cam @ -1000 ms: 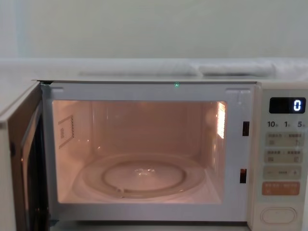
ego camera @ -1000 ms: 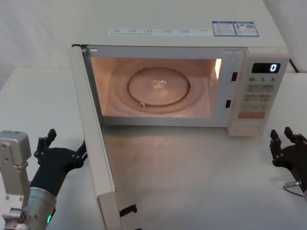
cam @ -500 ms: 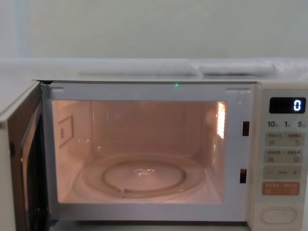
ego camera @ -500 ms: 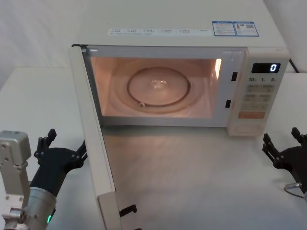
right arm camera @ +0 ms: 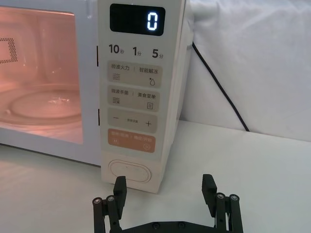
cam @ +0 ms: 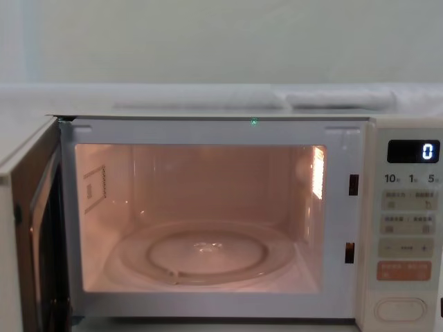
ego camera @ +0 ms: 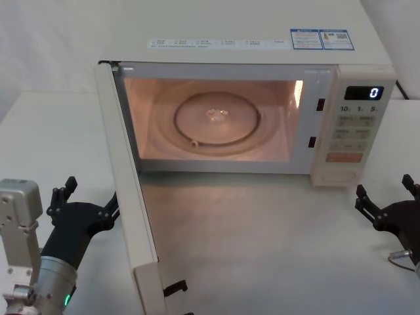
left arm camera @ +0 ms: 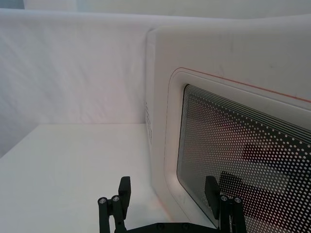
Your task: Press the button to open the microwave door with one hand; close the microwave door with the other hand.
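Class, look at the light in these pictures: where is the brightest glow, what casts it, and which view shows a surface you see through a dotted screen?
Head view: warm orange light fills the cavity around the turntable, with a bright patch on its right wall. Chest view: the same glow, and the display shines white. Left wrist view: the microwave door window is a dark dotted mesh, dim shapes behind it.

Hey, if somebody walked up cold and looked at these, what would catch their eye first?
The glowing orange cavity of the microwave, its glass turntable bare. Then the microwave door swung wide toward the robot's left, with the open left gripper just outside it. The open right gripper hovers below the control panel.
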`<action>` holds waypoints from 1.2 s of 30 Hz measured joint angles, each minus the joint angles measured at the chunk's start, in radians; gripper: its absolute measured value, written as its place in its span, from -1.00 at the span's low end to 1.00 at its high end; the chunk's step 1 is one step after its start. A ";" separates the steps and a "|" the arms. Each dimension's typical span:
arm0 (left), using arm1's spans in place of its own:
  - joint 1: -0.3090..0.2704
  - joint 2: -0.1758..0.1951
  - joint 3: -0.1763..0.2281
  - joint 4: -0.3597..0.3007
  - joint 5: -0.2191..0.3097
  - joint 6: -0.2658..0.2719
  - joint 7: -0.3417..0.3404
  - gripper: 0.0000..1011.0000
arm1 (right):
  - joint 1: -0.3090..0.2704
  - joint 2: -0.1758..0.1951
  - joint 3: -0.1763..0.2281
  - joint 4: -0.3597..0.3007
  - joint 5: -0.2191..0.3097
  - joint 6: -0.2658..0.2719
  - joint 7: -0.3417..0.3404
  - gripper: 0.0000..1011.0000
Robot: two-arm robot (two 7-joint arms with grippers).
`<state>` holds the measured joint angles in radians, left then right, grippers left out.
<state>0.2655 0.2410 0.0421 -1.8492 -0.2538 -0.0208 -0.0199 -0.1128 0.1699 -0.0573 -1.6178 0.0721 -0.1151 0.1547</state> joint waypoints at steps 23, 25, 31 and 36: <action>0.000 0.000 0.000 0.000 0.000 0.000 0.000 0.98 | 0.000 -0.001 0.000 -0.001 -0.001 0.000 0.000 0.98; 0.000 0.000 0.000 0.000 0.000 0.000 0.000 0.98 | 0.000 -0.001 0.000 -0.001 -0.001 0.000 0.000 0.98; 0.000 0.000 0.000 0.000 0.000 0.000 0.000 0.98 | 0.000 -0.001 0.000 -0.001 0.000 0.000 0.000 0.98; 0.000 0.000 0.000 0.000 0.000 0.000 0.000 0.98 | 0.000 -0.001 0.000 -0.001 -0.001 0.000 0.000 0.98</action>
<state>0.2655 0.2409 0.0421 -1.8492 -0.2538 -0.0208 -0.0199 -0.1128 0.1692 -0.0577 -1.6185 0.0716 -0.1148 0.1545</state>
